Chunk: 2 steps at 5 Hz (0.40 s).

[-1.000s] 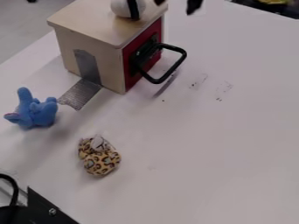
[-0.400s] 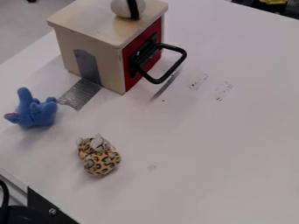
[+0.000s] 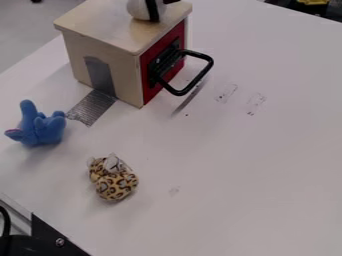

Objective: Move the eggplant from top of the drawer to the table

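Note:
At the top edge, a small black part of the gripper (image 3: 172, 1) shows just right of a white rounded thing (image 3: 137, 9) with a black band. That white thing rests on top of the wooden drawer box (image 3: 100, 22), toward its back; I cannot tell whether it is the eggplant. The box has a red front (image 3: 151, 59) with a black handle (image 3: 204, 75) sticking out over the white table (image 3: 247, 165).
A blue plush toy (image 3: 43, 131) lies left of the box, and a leopard-spotted plush (image 3: 115, 186) lies in front of it. Grey tape (image 3: 92, 108) runs from the box to the table. A black bracket (image 3: 53, 240) stands at the lower left, a yellow thing (image 3: 312, 2) at the top right.
The gripper's two dark tips hung at the top edge a second ago, then left the view; now a small black part is back beside the white thing. The toys and box have not moved.

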{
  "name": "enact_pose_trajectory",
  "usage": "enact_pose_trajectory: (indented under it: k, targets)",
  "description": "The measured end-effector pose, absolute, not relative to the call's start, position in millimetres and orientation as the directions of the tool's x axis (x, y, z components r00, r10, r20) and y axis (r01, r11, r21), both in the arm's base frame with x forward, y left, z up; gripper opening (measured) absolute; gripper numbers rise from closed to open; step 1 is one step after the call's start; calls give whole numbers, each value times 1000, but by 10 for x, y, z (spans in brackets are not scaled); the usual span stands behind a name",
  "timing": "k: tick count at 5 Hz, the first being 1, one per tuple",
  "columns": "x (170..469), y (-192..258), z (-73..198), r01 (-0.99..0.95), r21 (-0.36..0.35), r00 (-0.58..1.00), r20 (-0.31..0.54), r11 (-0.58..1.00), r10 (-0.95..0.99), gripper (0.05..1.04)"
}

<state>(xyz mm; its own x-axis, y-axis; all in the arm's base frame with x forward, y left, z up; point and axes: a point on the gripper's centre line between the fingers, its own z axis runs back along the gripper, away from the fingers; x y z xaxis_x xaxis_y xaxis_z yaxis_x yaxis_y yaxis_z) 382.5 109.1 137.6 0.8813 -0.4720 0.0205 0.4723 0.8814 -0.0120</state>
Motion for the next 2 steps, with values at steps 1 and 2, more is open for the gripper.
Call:
enact_pose_trajectory:
  k: [1, 2]
  targets:
    - [3818, 1148, 1086, 463, -40, 884, -55, 885, -465, 997]
    - [3858, 1181, 1062, 430, -38, 899, -81, 902, -431, 954]
